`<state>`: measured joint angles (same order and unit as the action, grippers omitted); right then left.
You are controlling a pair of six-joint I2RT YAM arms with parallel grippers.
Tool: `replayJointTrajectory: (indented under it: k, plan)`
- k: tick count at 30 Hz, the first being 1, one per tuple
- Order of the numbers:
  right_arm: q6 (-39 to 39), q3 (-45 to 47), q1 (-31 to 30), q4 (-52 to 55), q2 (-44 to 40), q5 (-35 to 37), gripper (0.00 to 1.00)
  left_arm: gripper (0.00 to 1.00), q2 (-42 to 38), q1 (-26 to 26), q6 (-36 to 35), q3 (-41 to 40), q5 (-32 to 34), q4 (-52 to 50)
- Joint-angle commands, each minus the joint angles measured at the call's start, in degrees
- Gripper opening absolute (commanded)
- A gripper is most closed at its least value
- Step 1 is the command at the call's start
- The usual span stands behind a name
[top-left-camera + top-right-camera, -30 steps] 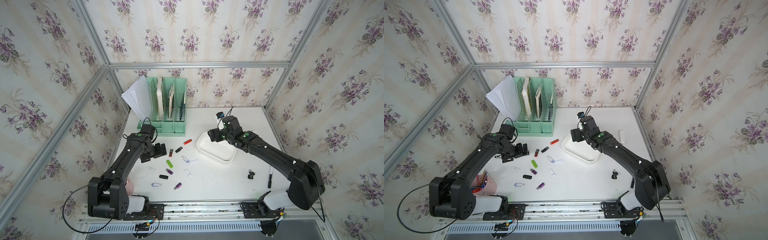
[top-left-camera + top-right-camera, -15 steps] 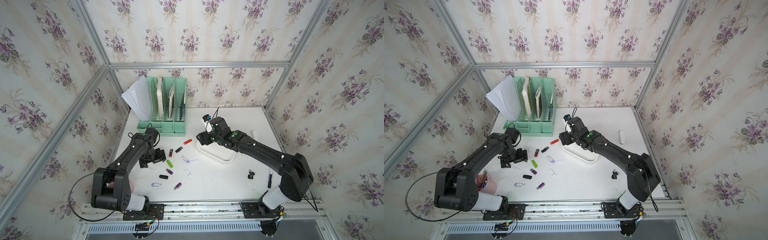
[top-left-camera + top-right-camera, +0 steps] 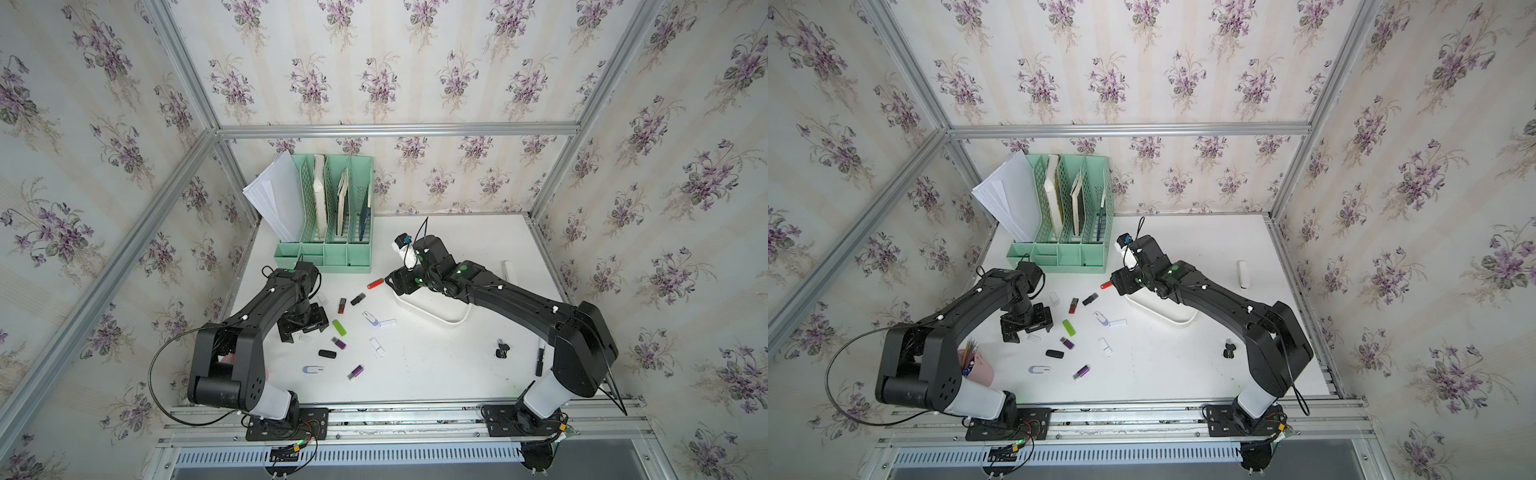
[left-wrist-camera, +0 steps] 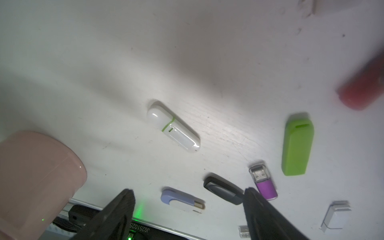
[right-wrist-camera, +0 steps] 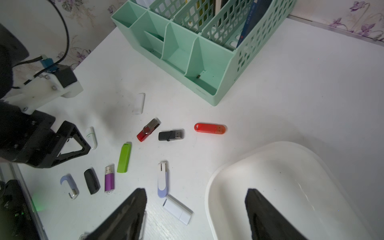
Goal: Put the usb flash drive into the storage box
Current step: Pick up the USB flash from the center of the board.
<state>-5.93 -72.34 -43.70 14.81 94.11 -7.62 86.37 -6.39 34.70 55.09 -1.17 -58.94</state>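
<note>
Top views: about a dozen flash drives are lying loose on the table (image 3: pixel 415 374) between the two arms. None is showing inside the storage box (image 3: pixel 451 322). The left gripper (image 3: pixel 303 334) is hovering low over the white drive with the green band (image 3: pixel 305 338), at the left edge of the scatter and well apart from the box. The right gripper (image 3: pixel 397 286) is hanging at the box end nearest the green organizer (image 3: pixel 332 253), and the red drive (image 3: pixel 375 284) is lying just beside it.

Left wrist: the jaws are standing wide apart with nothing between them. The white drive is lying ahead of them and roughly centred, with its long axis running diagonal to the jaw line. I'm guessing a wrist roll is needed before the pinch so the jaws take the narrow width. The pink cup (image 4: pixel 31 176) is sitting near one jaw, so clearance there may be tight.

Right wrist: these jaws are also standing apart and gripping nothing, one over the box interior and one over the table. The red drive is lying ahead with its long axis roughly along the jaw line, so it needs about a quarter turn. The left arm is nearer the white drive and the right arm nearer the red one. The left jaw is still hovering higher than the white drive; they're not touching.
</note>
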Motion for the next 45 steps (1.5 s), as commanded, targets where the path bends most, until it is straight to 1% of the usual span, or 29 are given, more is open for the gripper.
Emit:
replayJointTrajectory:
  k: [1,4,6,11,15,20,24,31,39,41,45]
  plan:
    - [1.5,-0.2,-0.8,-0.8,0.6,-2.6,0.80,0.81,0.7,0.4,0.8,-0.7,2.3,0.5]
    - [1.7,-0.5,-1.6,-0.4,1.5,-2.6,0.80,0.80,1.7,0.9,0.7,-0.6,2.7,1.0]
    - [1.9,-0.9,-2.0,-0.1,2.0,-2.4,0.80,0.77,2.5,1.6,0.7,0.0,2.9,1.7]
    - [2.0,-1.7,-2.8,0.4,3.4,-2.3,0.79,0.73,5.0,2.4,0.7,1.3,1.4,3.7]
    - [2.1,-2.4,-3.1,0.4,4.3,-2.3,0.79,0.71,6.3,2.8,1.0,-0.3,0.3,6.2]
    - [2.6,-3.3,-3.4,1.2,5.4,-2.2,0.78,0.67,5.6,3.6,1.9,-3.2,-1.5,9.7]
    - [2.8,-3.5,-3.5,1.4,6.0,-2.4,0.78,0.64,4.4,4.0,2.1,-3.9,-0.3,10.1]
    - [3.2,-3.6,-3.8,1.7,6.8,-2.8,0.78,0.60,3.7,5.5,2.0,-6.1,-0.6,11.9]
    - [6.8,-3.9,-5.5,4.0,7.9,-3.5,0.78,0.56,4.5,5.9,1.6,-6.3,-1.6,13.3]
    - [7.9,-3.9,-6.1,4.7,8.4,-3.6,0.78,0.50,4.9,5.9,1.4,-6.4,-2.2,13.7]
    - [10.0,-3.6,-6.6,6.3,9.6,-3.4,0.78,0.46,5.2,5.9,1.2,-7.0,-2.7,14.5]
